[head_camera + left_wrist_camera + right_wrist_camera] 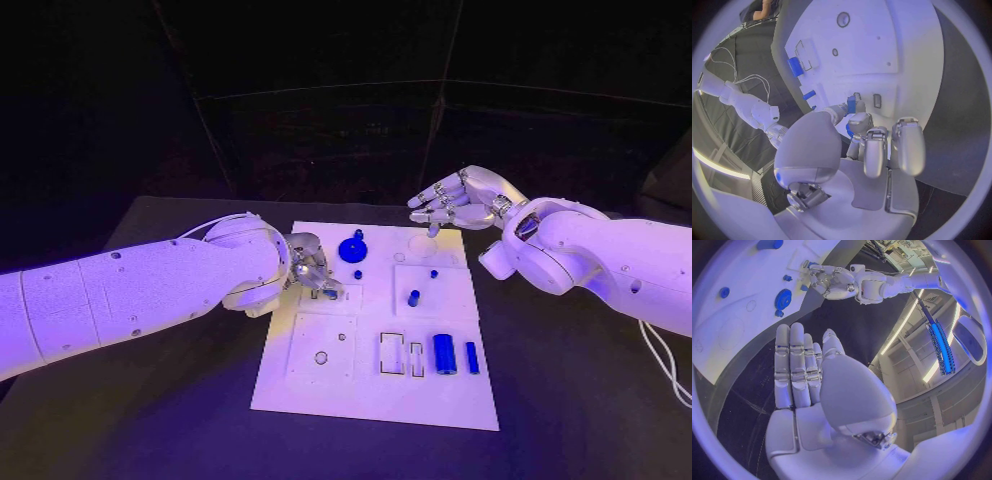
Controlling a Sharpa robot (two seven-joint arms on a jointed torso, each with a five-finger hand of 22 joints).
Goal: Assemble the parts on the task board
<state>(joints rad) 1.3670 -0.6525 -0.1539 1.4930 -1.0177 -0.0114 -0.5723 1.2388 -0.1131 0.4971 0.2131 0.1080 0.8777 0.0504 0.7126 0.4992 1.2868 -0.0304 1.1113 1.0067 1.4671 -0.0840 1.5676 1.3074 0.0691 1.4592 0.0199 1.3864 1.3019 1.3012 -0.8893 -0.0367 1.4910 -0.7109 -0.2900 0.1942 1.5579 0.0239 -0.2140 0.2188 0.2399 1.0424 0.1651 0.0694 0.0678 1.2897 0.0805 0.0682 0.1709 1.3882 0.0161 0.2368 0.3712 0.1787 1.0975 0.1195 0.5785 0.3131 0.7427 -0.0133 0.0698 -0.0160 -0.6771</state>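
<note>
The white task board (pixel 378 390) lies in the middle of the black table. My left hand (pixel 307 268) hovers over the board's left side and pinches a small blue part (pixel 851 105) between thumb and a finger, just above a slot. My right hand (pixel 454 203) hangs above the board's far edge, fingers close together, holding nothing. On the board sit a blue gear (pixel 353 245), a short blue peg (pixel 414 297), a blue cylinder (pixel 444 353) and a thin blue bar (pixel 472 357). The right wrist view shows the gear (pixel 783 298) and my left hand (pixel 832 280) beyond it.
Empty rectangular slots (pixel 392 352) and a round hole (pixel 322 357) mark the board's near half. A tiny blue piece (pixel 358 273) lies just below the gear. Bare black table (pixel 159 420) surrounds the board on all sides.
</note>
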